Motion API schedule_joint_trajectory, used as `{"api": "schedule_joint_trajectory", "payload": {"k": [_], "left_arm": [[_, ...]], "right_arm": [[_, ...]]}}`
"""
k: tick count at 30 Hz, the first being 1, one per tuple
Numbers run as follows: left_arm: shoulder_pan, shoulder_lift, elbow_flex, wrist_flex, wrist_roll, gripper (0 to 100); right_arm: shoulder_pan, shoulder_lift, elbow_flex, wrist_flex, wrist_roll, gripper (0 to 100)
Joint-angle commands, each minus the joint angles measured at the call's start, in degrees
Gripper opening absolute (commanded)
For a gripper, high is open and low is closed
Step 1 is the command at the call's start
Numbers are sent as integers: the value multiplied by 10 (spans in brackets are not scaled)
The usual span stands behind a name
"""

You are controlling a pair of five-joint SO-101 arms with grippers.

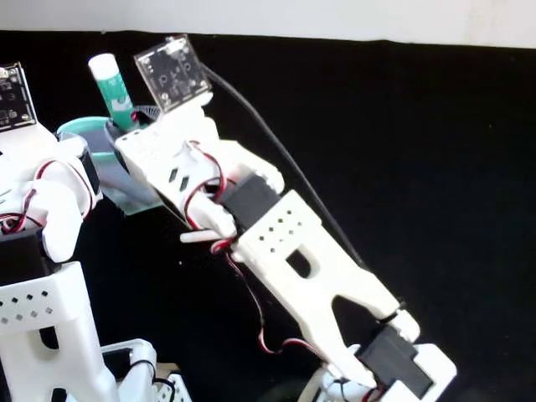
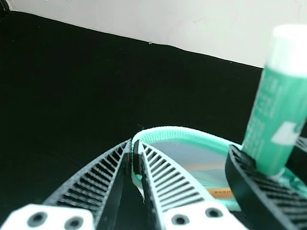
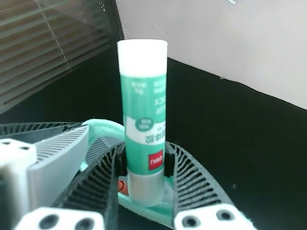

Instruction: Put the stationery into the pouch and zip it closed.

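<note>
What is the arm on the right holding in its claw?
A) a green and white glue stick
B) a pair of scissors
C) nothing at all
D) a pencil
A: the right gripper is shut on the lower end of the glue stick, which stands upright at the teal-rimmed pouch.
</note>
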Motion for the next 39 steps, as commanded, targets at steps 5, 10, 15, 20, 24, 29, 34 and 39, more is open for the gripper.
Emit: {"api": "schedule_joint_trajectory", "payload": {"k": [5, 10, 15, 20, 24, 29, 34, 39], "left_arm": [[5, 36, 7, 9, -3, 6], [5, 36, 7, 9, -3, 6], [5, 36, 7, 9, -3, 6], [5, 36, 7, 9, -3, 6], [5, 36, 7, 9, -3, 6], [5, 36, 7, 9, -3, 6], [5, 36, 7, 9, -3, 6], [5, 36, 7, 9, -3, 6]], "right_arm": [[-14, 6, 67, -34, -5, 8], [-4, -1, 52, -32, -5, 8], [-26, -12, 34, -9, -4, 8], [-55, -7, 18, -11, -3, 8], [-60, -6, -16, -11, -2, 8], [-51, -6, -32, -11, -2, 8], [-48, -6, -16, -6, -2, 9], [-49, -8, 51, -5, -2, 13]]}}
